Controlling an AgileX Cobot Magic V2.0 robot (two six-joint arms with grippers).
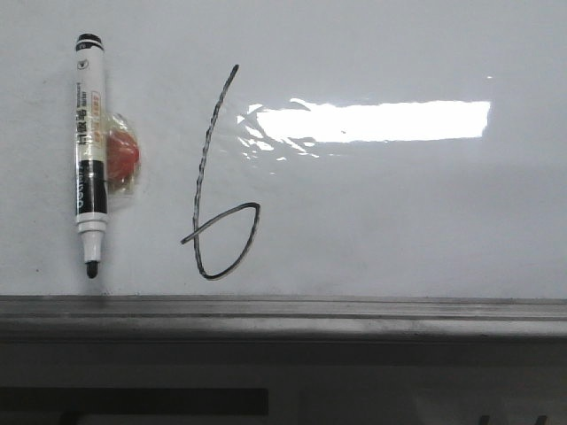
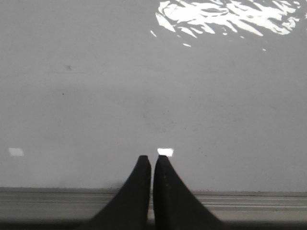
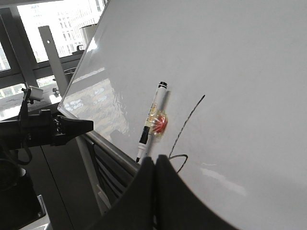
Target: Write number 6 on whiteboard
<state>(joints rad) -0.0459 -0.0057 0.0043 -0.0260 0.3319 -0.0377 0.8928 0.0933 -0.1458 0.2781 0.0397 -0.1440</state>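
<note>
The number 6 is drawn on the whiteboard, w/ the marker parked tip-down on a red holder just beside it. Right gripper has its fingers pressed together, empty; marker and 6 sit just ahead of its tips. Left gripper is likewise closed, empty, facing bare board above the ledge. Risk, as a judgement: either arm swinging near the board could smear the wet ink or knock the marker off, esp. the right, being closest.
</note>
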